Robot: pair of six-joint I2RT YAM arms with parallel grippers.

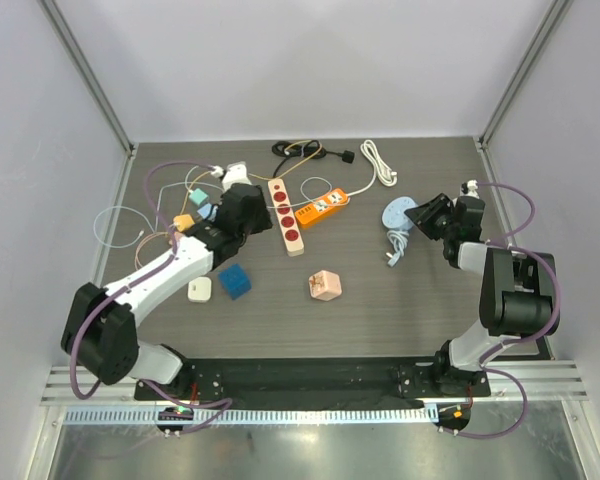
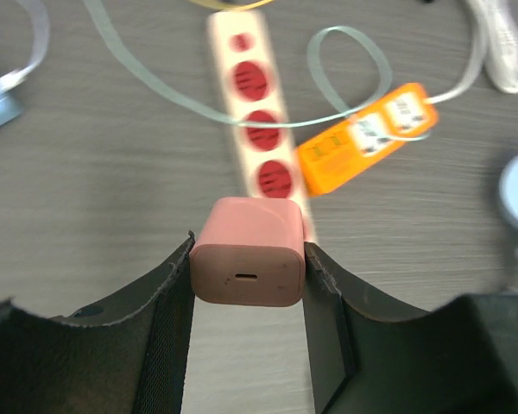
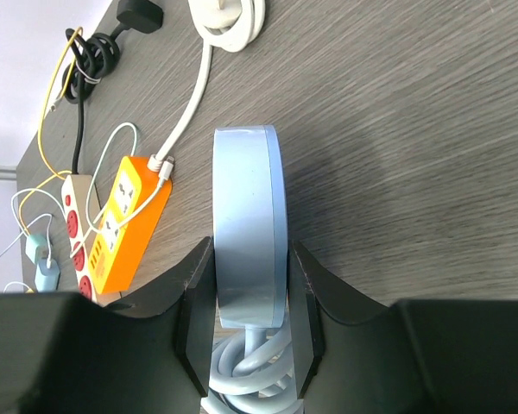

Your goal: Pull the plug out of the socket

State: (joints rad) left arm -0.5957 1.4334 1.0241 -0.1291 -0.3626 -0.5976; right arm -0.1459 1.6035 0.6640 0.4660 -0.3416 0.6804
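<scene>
Left gripper [image 2: 249,254] is clamping the pink plug [image 2: 246,267] by its flat sides, beside the power strip [image 2: 261,129]. It is appearing light, rigid, smooth: grip mid-body. Right gripper [image 3: 250,252] is holding the blue disc [image 3: 246,198].

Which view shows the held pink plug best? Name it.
Left wrist: the pink plug sits sharp and central, clamped in the left gripper. Top external hides it beneath that gripper; right wrist misses it.

place: robot lab cell | cues: white enclosure walls [image 1: 310,60]; aluminium rail [image 1: 570,380]
</scene>
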